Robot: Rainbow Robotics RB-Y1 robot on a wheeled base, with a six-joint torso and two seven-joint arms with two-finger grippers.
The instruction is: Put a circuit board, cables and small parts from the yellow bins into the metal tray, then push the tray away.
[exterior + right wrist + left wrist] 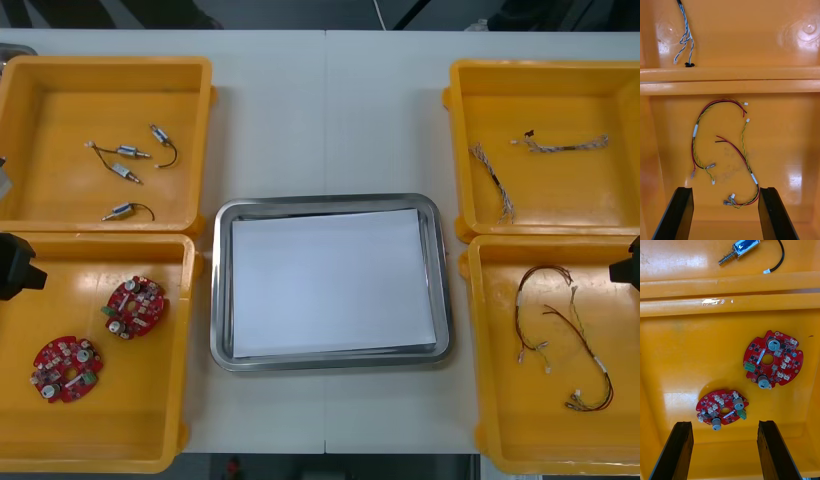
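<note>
A metal tray, white inside, lies mid-table between the yellow bins. Two round red circuit boards rest in the near left bin. My left gripper hovers over that bin's left edge. In the left wrist view it is open, with one board just beyond the fingers and the other board farther off. Red and yellow cables lie in the near right bin. My right gripper hangs at that bin's right edge. It is open above the cables.
The far left bin holds several small metal parts; one part lies beyond the bin walls in the left wrist view. The far right bin holds twisted blue and white cables.
</note>
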